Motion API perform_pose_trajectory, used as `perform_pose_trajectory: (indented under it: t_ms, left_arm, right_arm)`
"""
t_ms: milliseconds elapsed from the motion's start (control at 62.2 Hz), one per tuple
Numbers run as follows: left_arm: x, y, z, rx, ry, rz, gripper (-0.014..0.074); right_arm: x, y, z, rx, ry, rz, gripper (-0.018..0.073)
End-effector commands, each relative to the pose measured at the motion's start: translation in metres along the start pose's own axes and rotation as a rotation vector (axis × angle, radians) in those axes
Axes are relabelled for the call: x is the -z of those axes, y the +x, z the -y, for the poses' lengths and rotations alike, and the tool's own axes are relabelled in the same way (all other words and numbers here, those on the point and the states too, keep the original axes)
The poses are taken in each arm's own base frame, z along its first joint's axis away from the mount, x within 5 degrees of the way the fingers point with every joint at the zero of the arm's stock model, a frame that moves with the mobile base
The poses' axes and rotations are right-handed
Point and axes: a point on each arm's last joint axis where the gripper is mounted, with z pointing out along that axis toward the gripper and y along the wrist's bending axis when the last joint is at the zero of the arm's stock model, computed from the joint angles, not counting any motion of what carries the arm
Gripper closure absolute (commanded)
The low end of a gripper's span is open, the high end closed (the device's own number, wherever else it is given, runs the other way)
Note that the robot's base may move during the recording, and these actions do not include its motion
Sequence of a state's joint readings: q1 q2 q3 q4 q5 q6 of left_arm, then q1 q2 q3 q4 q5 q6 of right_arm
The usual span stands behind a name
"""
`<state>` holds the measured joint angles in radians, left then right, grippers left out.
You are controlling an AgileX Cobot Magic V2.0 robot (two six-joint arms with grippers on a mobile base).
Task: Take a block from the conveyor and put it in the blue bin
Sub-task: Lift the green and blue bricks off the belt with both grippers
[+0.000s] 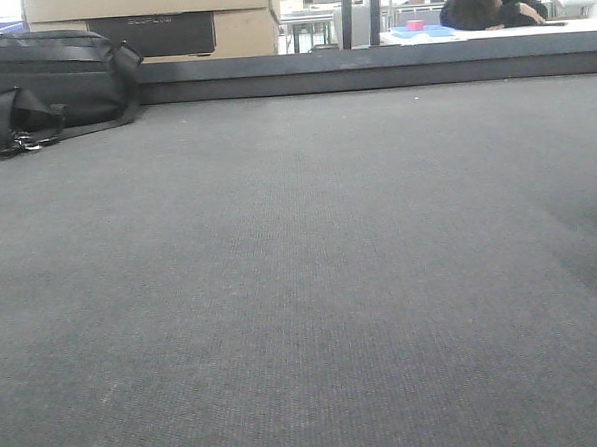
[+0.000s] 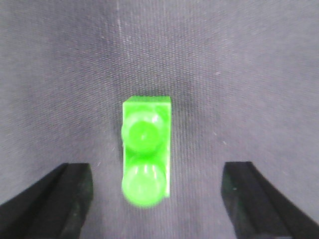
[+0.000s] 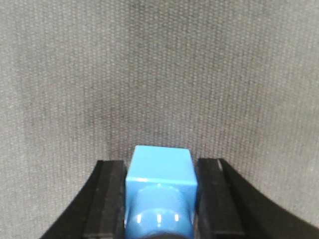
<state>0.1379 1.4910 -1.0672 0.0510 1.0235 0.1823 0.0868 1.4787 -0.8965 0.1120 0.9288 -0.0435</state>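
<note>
From left wrist: green block [image 2: 146, 154] lying on grey woven conveyor [image 2: 239, 74], two round studs toward camera, between the black fingers of left gripper [image 2: 157, 196], spread wide and touching neither side. From right wrist: right gripper [image 3: 160, 199] clamped on blue block [image 3: 160, 172], one pad pressed to each side, belt fabric beyond; resting or lifted, cannot tell. From front: wide stretch of belt, dark rail [image 1: 371, 74] along far edge, black bag [image 1: 51, 86] at far left by rail, cardboard boxes [image 1: 147, 16] behind.
</note>
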Motion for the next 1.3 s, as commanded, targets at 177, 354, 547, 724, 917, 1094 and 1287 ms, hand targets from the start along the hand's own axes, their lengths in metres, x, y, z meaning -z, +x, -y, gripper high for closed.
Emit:
perform_pose_trajectory:
  t_ms: [177, 354, 547, 724, 917, 1094, 1287]
  left_arm:
    - [-0.044, -0.010, -0.001, -0.010, 0.008, -0.066, 0.0209]
    - [-0.062, -0.012, -0.001, -0.011, 0.020, -0.106, 0.0309]
    - [-0.054, -0.018, -0.001, 0.010, 0.023, -0.072, 0.0669]
    - [-0.035, -0.020, 0.004, 0.088, 0.081, -0.023, 0.0708]
    - [0.002, -0.010, 0.016, 0.203, 0.184, 0.212, 0.0708]
    - [0.029, 0.019, 0.022, 0.277, 0.187, 0.473, 0.0708]
    - [0.048, 0.072, 0.025, 0.306, 0.095, 0.818, 0.0708]
  right_arm:
    - [-0.001, 0.002, -0.001, 0.000, -0.005, -0.019, 0.0721]
    - [0.000, 0.002, -0.001, 0.000, -0.005, -0.015, 0.0721]
    - [0.024, 0.007, -0.003, 0.009, -0.007, 0.087, 0.0721]
    - [0.064, 0.022, -0.006, 0.023, -0.011, 0.249, 0.0721]
    - [0.101, 0.042, -0.008, 0.035, -0.012, 0.503, 0.0721]
    - [0.117, 0.068, -0.008, 0.039, -0.012, 0.700, 0.0721]
    - [0.119, 0.110, -0.006, 0.042, -0.012, 0.921, 0.0721]
